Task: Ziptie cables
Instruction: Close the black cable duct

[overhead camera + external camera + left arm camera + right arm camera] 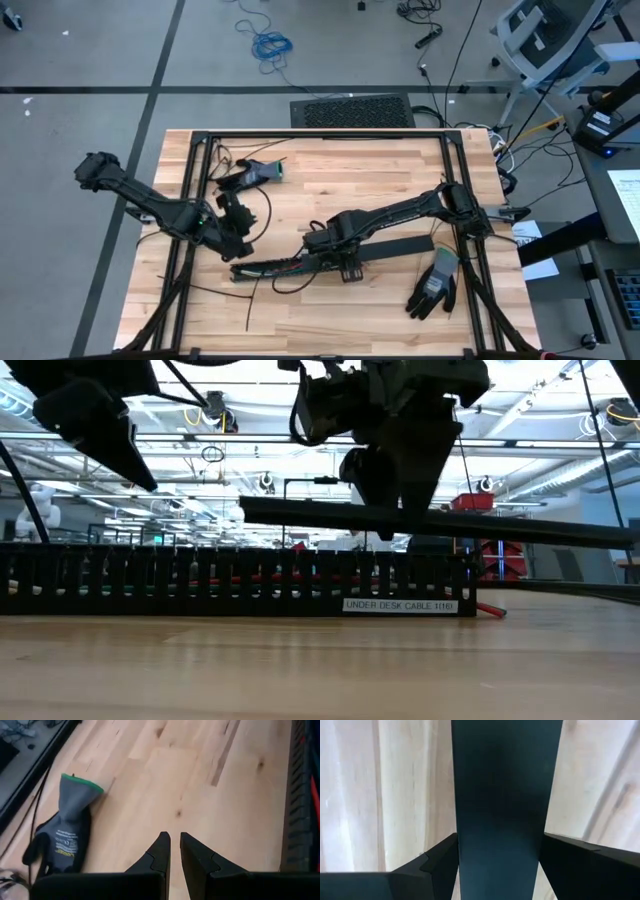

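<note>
The right gripper (349, 262) sits near the centre of the wooden table (330, 170), its two fingers clamped on a long flat black strip, the lid of a cable duct (505, 795), which fills the gap between them in the right wrist view. In the low view this lid hangs level above the tabletop under the gripper (395, 520). Below it lies a slotted black cable duct (230, 580) carrying a white label (400, 605); in the high view the duct (275, 266) stretches toward 8 o'clock from the right gripper. Red wires, part of the cables (315, 795), show inside the duct at the edge of the left wrist view.

The left gripper (235, 215) hovers at 10 o'clock from the duct, fingers (160, 855) nearly together and empty. A grey work glove (255, 172) lies at 12 o'clock from it; a second glove (435, 285) lies at 4 o'clock from the right gripper.
</note>
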Robot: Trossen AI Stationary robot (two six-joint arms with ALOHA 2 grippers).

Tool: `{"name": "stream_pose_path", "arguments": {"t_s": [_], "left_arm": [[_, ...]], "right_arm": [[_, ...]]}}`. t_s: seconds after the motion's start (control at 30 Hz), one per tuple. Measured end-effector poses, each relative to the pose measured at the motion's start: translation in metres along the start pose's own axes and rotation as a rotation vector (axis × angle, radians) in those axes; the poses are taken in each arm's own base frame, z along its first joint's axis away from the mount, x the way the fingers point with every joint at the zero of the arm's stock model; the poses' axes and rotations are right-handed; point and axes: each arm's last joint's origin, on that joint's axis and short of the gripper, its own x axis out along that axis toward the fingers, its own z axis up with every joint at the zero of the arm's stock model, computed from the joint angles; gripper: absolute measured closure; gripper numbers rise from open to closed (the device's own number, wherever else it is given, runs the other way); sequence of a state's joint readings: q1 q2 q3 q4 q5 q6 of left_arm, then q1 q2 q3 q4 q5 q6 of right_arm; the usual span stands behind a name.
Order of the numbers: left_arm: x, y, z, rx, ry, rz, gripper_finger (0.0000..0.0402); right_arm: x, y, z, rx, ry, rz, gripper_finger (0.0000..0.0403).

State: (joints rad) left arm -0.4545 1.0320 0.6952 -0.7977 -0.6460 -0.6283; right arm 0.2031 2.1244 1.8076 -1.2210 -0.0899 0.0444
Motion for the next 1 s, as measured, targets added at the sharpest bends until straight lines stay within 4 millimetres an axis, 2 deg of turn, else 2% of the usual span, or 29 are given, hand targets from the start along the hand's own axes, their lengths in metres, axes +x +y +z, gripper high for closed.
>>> {"name": "stream_pose_path", "arguments": {"t_s": [0.4,0.7,1.0], "left_arm": [[0.006,-0.013,-0.005,0.043,0.036,-0.001,0.036],[0.009,-0.015,-0.006,0.055,0.051,-0.001,0.036],[0.009,-0.02,0.0,0.086,-0.012,-0.038,0.036]], "right_arm": [[0.014,-0.001,0.004,0.025,0.032,0.011,0.0176],[0.029,0.001,0.006,0.084,0.074,0.018,0.0175],[0.03,0.002,0.006,0.086,0.071,0.013,0.0175]]}}
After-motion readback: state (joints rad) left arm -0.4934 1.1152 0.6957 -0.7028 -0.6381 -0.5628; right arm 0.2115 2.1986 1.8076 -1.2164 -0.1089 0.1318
